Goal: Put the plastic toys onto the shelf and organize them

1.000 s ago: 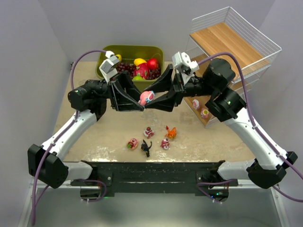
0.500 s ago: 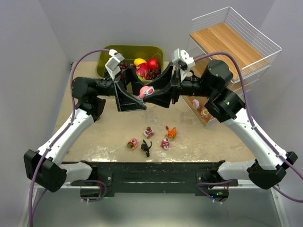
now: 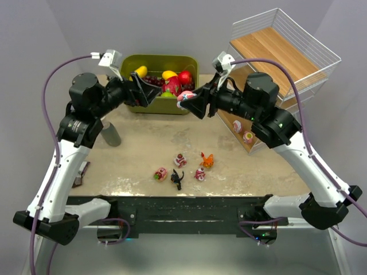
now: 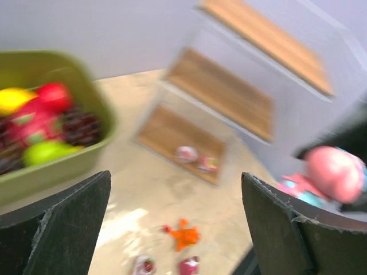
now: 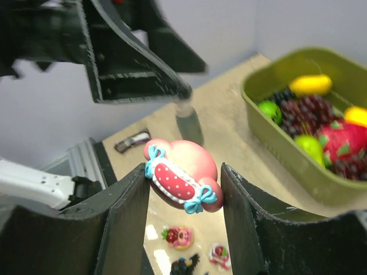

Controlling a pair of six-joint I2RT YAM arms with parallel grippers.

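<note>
Olive bin [image 3: 166, 57] holds fruit [image 3: 172, 81]; bottom tier [image 3: 251, 145] of shelf [image 3: 269, 48] holds two toys [image 3: 237, 126].

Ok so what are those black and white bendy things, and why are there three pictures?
They are two robot arms, bolted at the near edge of a table. Each ends in a gripper, like a hand with two fingers. The big picture comes from a camera up above, looking down. The other two come from little cameras on the arms' wrists, so you see each arm's own fingers at the bottom.

The right gripper is pinching a pink toy up in the air. The left gripper is wide open with nothing in it.

On the table lie five small toys, among them an orange toy and a black toy. At the back stand a green bin with fruit in it and a white wire shelf with two little toys on its lowest board.
</note>
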